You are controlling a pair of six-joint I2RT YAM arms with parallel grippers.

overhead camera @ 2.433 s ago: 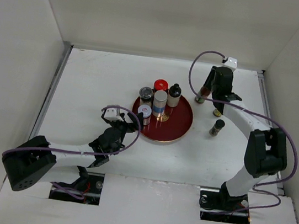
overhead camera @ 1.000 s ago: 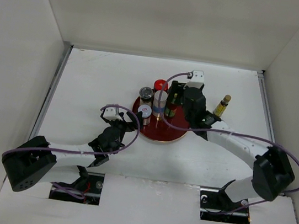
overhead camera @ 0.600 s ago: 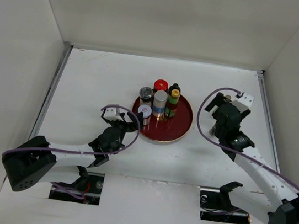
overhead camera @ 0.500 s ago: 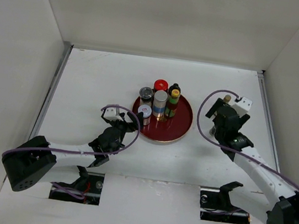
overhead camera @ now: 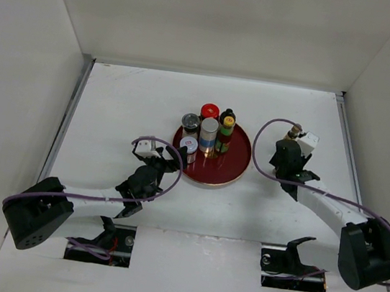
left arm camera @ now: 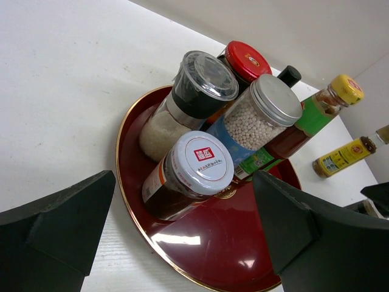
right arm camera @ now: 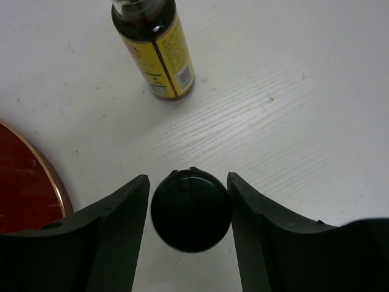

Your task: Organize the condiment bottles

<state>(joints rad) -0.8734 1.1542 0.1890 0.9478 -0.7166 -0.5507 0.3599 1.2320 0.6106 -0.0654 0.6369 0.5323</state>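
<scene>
The round dark-red tray (overhead camera: pixel 231 171) holds several condiment bottles: a red-lidded jar (left arm camera: pixel 246 58), a clear-topped shaker (left arm camera: pixel 203 79), a silver-lidded jar (left arm camera: pixel 267 106), a white-lidded jar (left arm camera: pixel 200 164), a yellow-capped sauce bottle (left arm camera: pixel 322 109) and a black-capped one (left arm camera: pixel 289 74). My left gripper (left arm camera: pixel 183 176) is open at the tray's near-left rim, facing the white-lidded jar. My right gripper (right arm camera: pixel 189 194) is open, its jaws straddling the black cap of a bottle (right arm camera: pixel 191 210) standing on the table right of the tray, with thin gaps on both sides. A yellow-labelled bottle (right arm camera: pixel 155 52) stands just beyond it.
The tray's rim (right arm camera: pixel 42 182) shows at the left of the right wrist view, close to the straddled bottle. In the top view the right gripper (overhead camera: pixel 285 162) hides that bottle; the yellow-labelled bottle (overhead camera: pixel 295 130) pokes out beside the wrist. White walls enclose the table.
My right arm left the yellow-capped bottle on the tray, swung back to the right and came down over the black-capped bottle. The left arm has not moved.
</scene>
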